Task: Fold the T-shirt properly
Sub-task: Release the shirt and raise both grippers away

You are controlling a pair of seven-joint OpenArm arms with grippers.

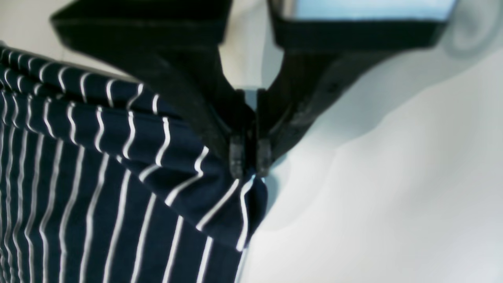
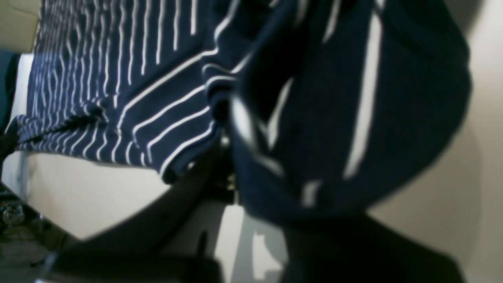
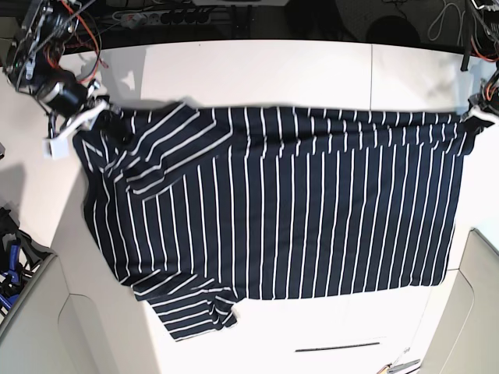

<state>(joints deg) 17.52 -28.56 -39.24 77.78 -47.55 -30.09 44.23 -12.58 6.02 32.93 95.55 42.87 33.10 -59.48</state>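
Note:
The T-shirt [image 3: 296,202], dark navy with thin white stripes, lies spread sideways on the white table [image 3: 273,70], with its hem at the right and its sleeves at the left. My left gripper [image 3: 472,115] is at the far right corner of the hem. In the left wrist view it [image 1: 250,165] is shut on a pinched corner of the shirt [image 1: 98,177]. My right gripper [image 3: 103,117] is at the far left shoulder. In the right wrist view the shirt [image 2: 118,78] drapes over it [image 2: 230,157], hiding one finger. It looks shut on the cloth.
Cables and electronics [image 3: 156,12] line the back edge of the table. The table's left edge [image 3: 74,234] drops to a bin with blue items [image 3: 8,273]. A thin black strip [image 3: 337,347] lies near the front edge. A pale panel [image 3: 475,312] stands at the right front.

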